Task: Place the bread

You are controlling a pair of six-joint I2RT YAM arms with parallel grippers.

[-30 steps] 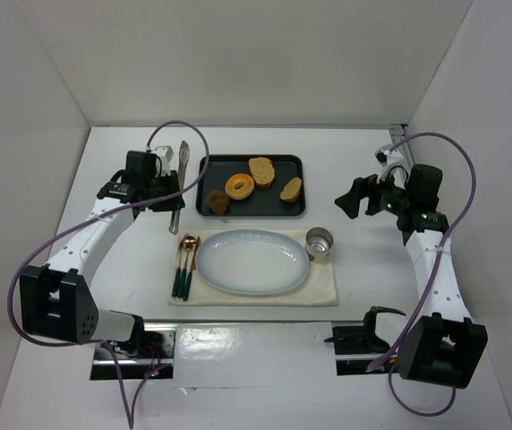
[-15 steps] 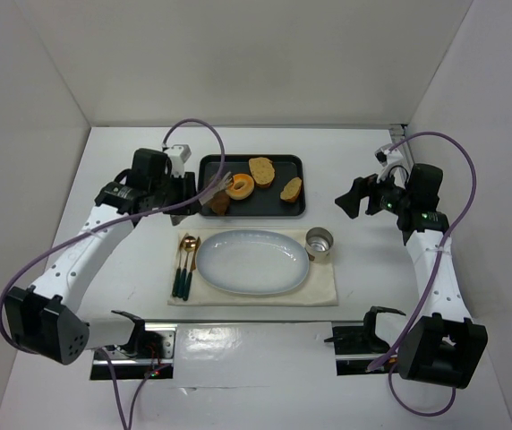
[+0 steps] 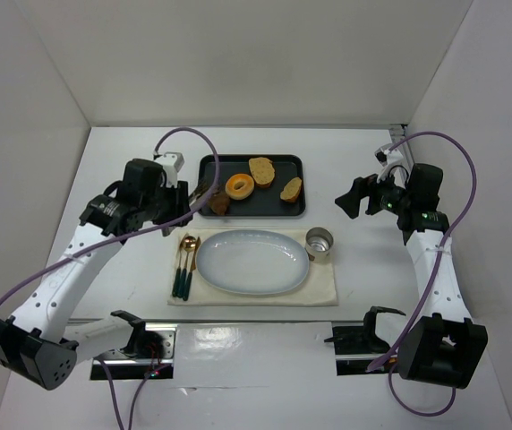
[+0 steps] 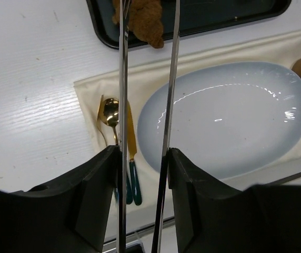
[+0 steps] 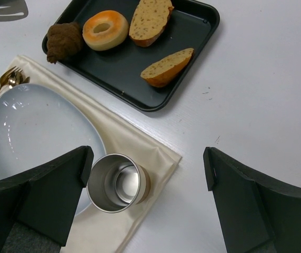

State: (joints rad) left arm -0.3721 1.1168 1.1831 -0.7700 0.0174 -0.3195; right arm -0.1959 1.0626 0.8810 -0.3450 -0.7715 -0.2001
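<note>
The bread [image 3: 218, 204], a small dark brown lumpy pastry, lies in the near left corner of the black tray [image 3: 274, 208]. It also shows in the left wrist view [image 4: 146, 23] and the right wrist view [image 5: 63, 39]. My left gripper [image 3: 177, 204] [image 4: 142, 158] is shut on metal tongs [image 4: 122, 79]. Their two arms reach out past the bread on either side, and their tips are cut off by the frame's top. I cannot tell whether they touch the bread. My right gripper [image 3: 350, 199] [image 5: 148, 158] is open and empty, right of the tray.
The tray also holds an orange-glazed doughnut [image 3: 239, 185] and two tan bread slices [image 3: 261, 170] [image 3: 291, 189]. A pale blue oval plate [image 3: 207, 260] sits on a cream cloth [image 3: 323, 287], with cutlery [image 3: 184, 260] on its left and a steel cup [image 3: 319, 243] on its right.
My left arm has swung the tongs from beside the tray's left edge over to the bread at the tray's corner. The right arm has not moved.
</note>
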